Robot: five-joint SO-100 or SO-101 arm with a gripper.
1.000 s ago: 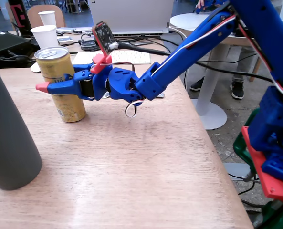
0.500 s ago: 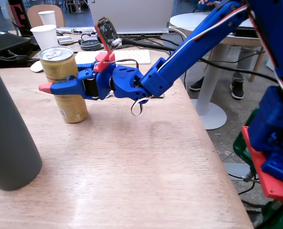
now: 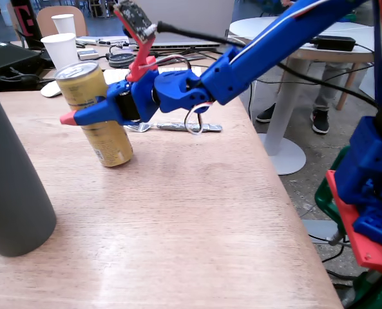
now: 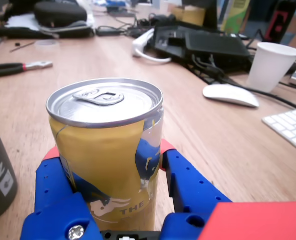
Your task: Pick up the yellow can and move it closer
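Note:
The yellow can (image 3: 107, 138) is golden with a silver top and leans with its top to the left in the fixed view. Its lower edge is at or just above the wooden table (image 3: 197, 212); I cannot tell whether it touches. My blue gripper (image 3: 71, 114) with red tips is shut on the can's upper half, one finger in front of it and one behind. In the wrist view the can (image 4: 105, 140) fills the space between the two blue fingers (image 4: 187, 182), and my gripper (image 4: 108, 150) holds it on both sides.
A large dark grey cylinder (image 3: 10, 187) stands at the near left, close to the can. Behind it are white paper cups (image 3: 62, 48), a metal utensil (image 3: 178, 127), a mouse (image 4: 231, 94), a keyboard (image 4: 292, 127) and pliers (image 4: 18, 67). The table's edge runs along the right.

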